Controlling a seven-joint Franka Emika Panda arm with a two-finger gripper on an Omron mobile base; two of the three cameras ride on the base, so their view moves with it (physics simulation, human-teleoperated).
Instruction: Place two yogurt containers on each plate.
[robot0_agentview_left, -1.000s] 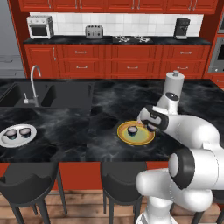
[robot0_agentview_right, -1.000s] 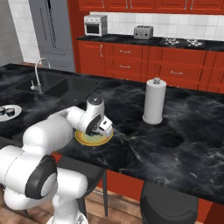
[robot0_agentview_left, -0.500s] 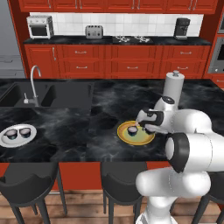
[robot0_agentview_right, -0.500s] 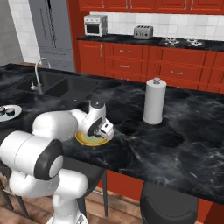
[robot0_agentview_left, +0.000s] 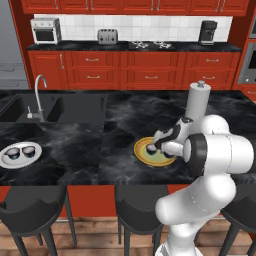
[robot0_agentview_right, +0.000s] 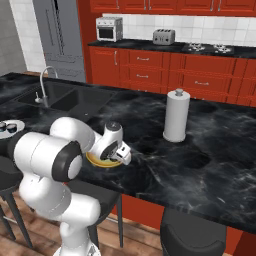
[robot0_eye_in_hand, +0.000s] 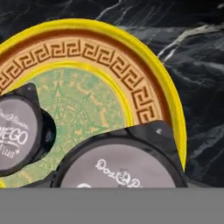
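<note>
Yellow plate: it sits on the black marble bench (robot0_agentview_left: 75, 145), near the front edge and in front of the paper-towel roll (robot0_agentview_left: 198, 102). Look for its gold rim (robot0_eye_in_hand: 144, 57).
First cup: one yogurt cup (robot0_eye_in_hand: 15, 131) stands upright on the green centre of that plate, towards the sink side.
Second cup: another yogurt cup (robot0_eye_in_hand: 122, 168) is right under the hand camera, over the plate's inner edge and just beside the first. Whether they touch is unclear.
What changed: over the last second the arm (robot0_agentview_left: 215, 150) has swung its elbow round and brought the hand lower over the plate's right-hand edge. The first cup has not shifted.
Jaws: they sit low over the second cup, but their tips are hidden behind it, so you cannot tell whether they are clamped on it or have let go.
White plate: it is far off by the sink, at (robot0_agentview_left: 6, 159), with a pair of cups (robot0_agentview_left: 14, 153) already on it.
Meaning for the task: this looks like the last of the four placements. Once the second cup rests flat on the yellow plate and is freed, both plates should hold two.
Watch: lift straight up, so you do not nudge the neighbouring cup.
</note>
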